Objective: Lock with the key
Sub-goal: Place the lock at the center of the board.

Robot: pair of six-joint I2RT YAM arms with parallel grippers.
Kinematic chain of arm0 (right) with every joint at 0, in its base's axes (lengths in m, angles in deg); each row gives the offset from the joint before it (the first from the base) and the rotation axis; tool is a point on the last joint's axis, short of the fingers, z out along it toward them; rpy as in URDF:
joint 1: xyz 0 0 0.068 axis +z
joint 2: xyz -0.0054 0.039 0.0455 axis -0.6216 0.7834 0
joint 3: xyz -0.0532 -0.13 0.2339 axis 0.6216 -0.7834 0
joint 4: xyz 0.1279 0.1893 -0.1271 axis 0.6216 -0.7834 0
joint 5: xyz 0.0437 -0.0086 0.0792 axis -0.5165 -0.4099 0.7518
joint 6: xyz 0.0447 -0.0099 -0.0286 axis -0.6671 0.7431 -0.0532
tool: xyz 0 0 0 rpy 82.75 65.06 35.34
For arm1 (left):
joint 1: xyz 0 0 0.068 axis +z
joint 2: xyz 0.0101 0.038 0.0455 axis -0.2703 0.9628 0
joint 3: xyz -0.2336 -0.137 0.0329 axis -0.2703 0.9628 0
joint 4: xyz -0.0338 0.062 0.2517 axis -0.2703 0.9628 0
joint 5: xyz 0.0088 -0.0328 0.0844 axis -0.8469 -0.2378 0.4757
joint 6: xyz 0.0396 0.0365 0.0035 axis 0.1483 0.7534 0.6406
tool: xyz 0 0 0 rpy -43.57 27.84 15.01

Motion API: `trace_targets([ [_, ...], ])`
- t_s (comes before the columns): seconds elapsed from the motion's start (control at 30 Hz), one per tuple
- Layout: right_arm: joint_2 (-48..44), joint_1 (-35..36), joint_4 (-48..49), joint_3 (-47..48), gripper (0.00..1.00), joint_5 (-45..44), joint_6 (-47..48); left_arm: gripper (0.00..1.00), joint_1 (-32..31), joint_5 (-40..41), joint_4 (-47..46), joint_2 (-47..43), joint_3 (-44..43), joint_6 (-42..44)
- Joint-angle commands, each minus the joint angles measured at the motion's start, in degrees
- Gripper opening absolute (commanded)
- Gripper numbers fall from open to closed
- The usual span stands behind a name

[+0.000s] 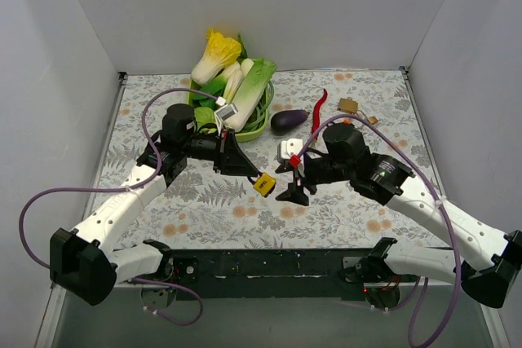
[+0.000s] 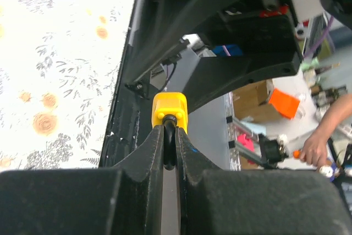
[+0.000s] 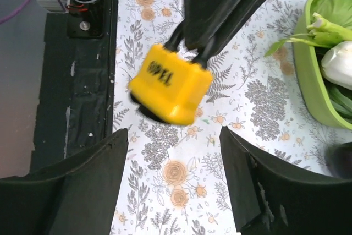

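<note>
My left gripper [image 1: 254,175] is shut on the black shackle [image 2: 170,149] of a yellow padlock [image 1: 264,184], which it holds high above the flowered tablecloth near the table's middle. In the left wrist view the lock body [image 2: 169,105] sticks out beyond the left gripper [image 2: 170,131]. The right wrist view shows the padlock [image 3: 169,83] blurred, with letters printed on its face, hanging from the left fingers [image 3: 220,4]. My right gripper [image 1: 292,193] stands open just to the right of the lock. Nothing is between the right gripper [image 3: 173,136] and its jaws stand apart from the lock. No key shows plainly.
A green basket [image 1: 259,126] of leafy vegetables stands at the back centre, with its rim [image 3: 308,75] near the left wrist. An eggplant [image 1: 288,121], a red chili [image 1: 320,107] and small brownish items [image 1: 349,105] lie behind the right arm. The black base rail [image 1: 277,262] runs along the near edge.
</note>
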Motion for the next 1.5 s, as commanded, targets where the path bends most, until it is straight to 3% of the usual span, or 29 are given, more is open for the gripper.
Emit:
trace_targets([
  [0.0,-3.55,-0.93,-3.19,0.36,0.77,-1.11,3.55,0.0,4.52,1.11,-4.93,0.11,1.26,-5.3],
  [0.17,-4.62,-1.28,-5.14,-0.26,0.84,-5.16,3.56,0.0,4.52,2.43,-4.93,2.49,0.64,-6.27],
  [0.33,0.47,-1.28,-1.54,4.99,0.87,-15.0,-4.68,0.0,4.44,8.13,-6.68,3.81,1.17,-10.04],
  [0.53,5.75,-1.19,-0.83,9.49,0.89,-14.92,-9.08,0.0,3.48,12.1,-7.39,4.69,0.73,-13.48],
  [0.77,9.26,-0.4,1.28,10.9,0.88,-15.53,-9.45,0.0,1.63,15.09,-7.91,4.51,1.26,-14.35],
  [0.93,10.76,2.49,2.16,11.08,0.81,-18.52,-5.59,0.0,1.54,15.09,-8.97,4.78,1.52,-16.2],
  [1.27,10.85,4.61,3.3,9.58,0.45,-23.71,-2.24,0.0,1.54,15.27,-8.88,5.04,1.7,-17.43],
  [1.3,10.85,4.61,3.39,9.58,0.35,-23.8,-2.15,0.0,1.54,15.27,-8.88,5.21,1.61,-17.43],
  [1.37,10.77,4.61,3.3,9.32,0.23,-23.88,-1.89,0.0,1.45,15.18,-10.64,5.48,1.61,-17.78],
  [1.4,10.68,4.52,3.3,9.15,0.07,-24.06,-1.72,0.0,1.45,15.18,-10.81,5.57,1.7,-18.13],
  [1.47,10.07,4.61,3.3,8.18,0.01,-24.59,-1.8,0.17,1.45,15.18,-11.08,5.57,1.43,-18.13],
])
